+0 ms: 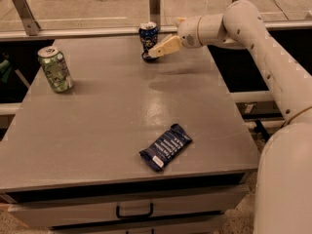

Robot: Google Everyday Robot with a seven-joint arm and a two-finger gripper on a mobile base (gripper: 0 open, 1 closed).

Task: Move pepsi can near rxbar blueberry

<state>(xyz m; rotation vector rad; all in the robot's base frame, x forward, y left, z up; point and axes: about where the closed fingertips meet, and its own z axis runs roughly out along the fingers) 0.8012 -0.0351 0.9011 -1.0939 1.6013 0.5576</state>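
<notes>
beige pincer (pixel 157 51) beside one pepsi can (pixel 147 36)

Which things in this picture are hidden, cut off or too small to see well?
1. Camera view: the gripper, at the far side of the table, covers the lower right of the pepsi can. Whether they touch cannot be told.
2. Camera view: the white text on the blueberry bar is too small to read.
3. Camera view: the lower drawer is cut off by the bottom edge.
</notes>
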